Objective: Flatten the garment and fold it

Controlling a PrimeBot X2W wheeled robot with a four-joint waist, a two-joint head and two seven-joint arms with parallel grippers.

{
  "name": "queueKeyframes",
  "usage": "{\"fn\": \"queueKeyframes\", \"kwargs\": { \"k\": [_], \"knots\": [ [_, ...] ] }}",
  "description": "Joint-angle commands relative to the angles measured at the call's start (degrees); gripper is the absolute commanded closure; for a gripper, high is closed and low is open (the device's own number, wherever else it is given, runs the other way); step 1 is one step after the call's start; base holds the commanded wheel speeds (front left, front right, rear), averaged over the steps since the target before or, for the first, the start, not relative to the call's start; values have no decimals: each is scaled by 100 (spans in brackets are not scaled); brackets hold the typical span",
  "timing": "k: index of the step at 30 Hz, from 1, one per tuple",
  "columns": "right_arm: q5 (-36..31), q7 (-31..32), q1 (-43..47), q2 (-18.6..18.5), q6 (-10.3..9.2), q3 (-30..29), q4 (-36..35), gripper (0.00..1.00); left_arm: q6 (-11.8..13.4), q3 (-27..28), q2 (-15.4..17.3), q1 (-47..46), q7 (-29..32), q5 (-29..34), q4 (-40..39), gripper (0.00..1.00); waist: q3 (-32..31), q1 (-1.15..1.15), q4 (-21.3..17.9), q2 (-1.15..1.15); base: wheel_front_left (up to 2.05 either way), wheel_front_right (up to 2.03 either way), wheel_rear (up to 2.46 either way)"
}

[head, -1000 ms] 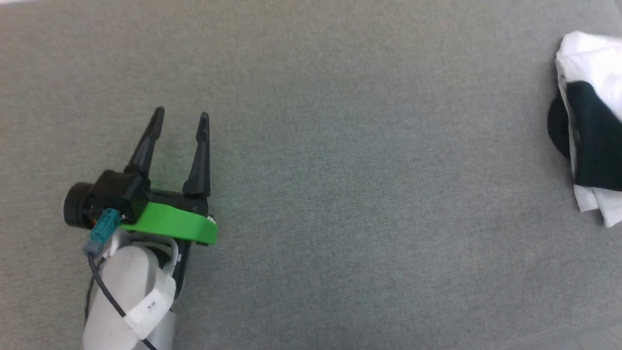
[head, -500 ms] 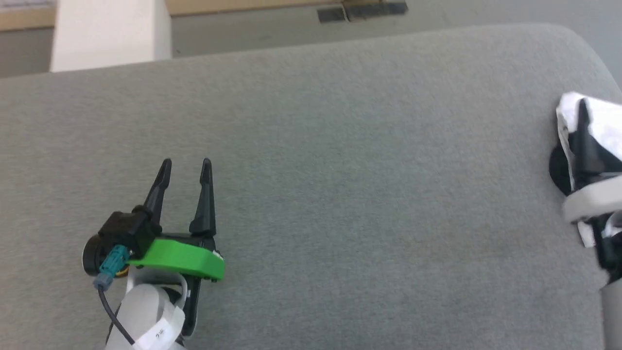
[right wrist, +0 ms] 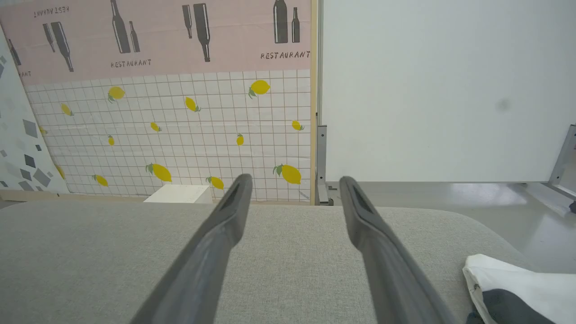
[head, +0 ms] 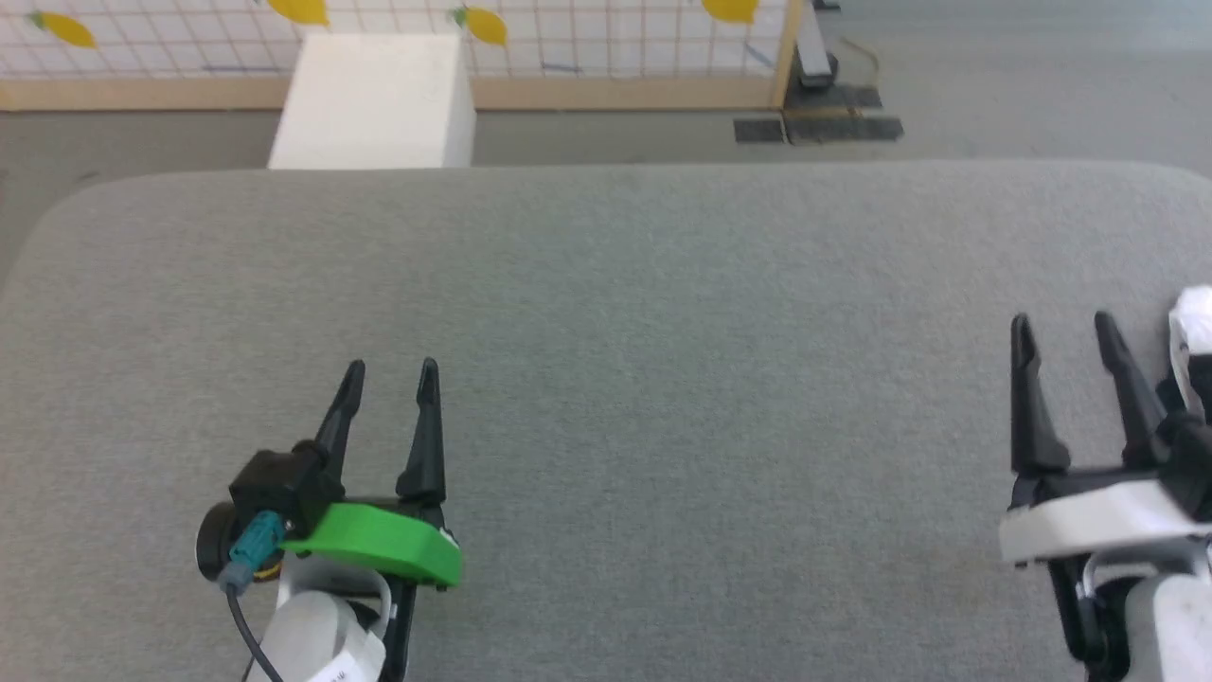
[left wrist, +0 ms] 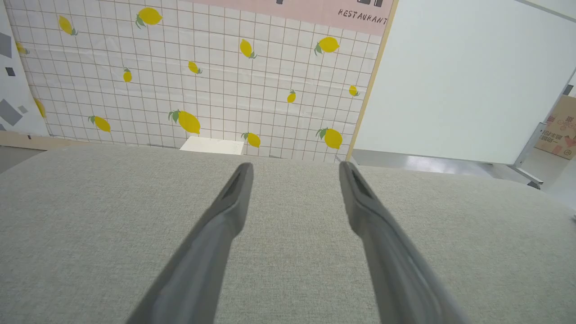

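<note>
since the garment (head: 1195, 324) lies folded in a flat stack at the right edge of the table (head: 663, 332), both flattening and folding are judged done; nothing of the task is left. left claw (head: 391, 365) and right claw (head: 1061, 320) are both spread and hold nothing. right claw stands just beside the stack; left claw is well apart, toward the front left. the table's wide middle is clear, bounded by the far edge and rounded corners.

The counter (head: 606, 284) was matt grey woven cloth; the garment (right wrist: 517, 279), soft smooth cloth; the fingers (left wrist: 234, 202), matt dark plastic.
</note>
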Motion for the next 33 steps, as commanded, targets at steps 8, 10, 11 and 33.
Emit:
{"fn": "queueKeyframes", "kwargs": {
  "k": [8, 10, 11, 33],
  "knots": [
    [-179, -140, 749, 198, -10, -77, -95, 0, 21, -115, -35, 370, -21, -32, 84, 0, -531, 1, 393, 0, 0, 0, 0],
    [-184, -141, 883, 211, -10, -107, -100, 0, 41, -158, -36, 452, -21, -63, 89, 0, -593, 1, 421, 0, 0, 0, 0],
    [-178, -142, 945, 215, -10, -121, -110, 0, 53, -182, -36, 492, -21, -77, 88, 0, -617, 1, 436, 0, 0, 0, 0],
    [133, -111, 1249, 208, 0, -30, 18, 100, 131, -273, -18, 755, 1, -48, 123, 100, -879, 1, 414, 0, 0, 0, 0]
  ]
}}
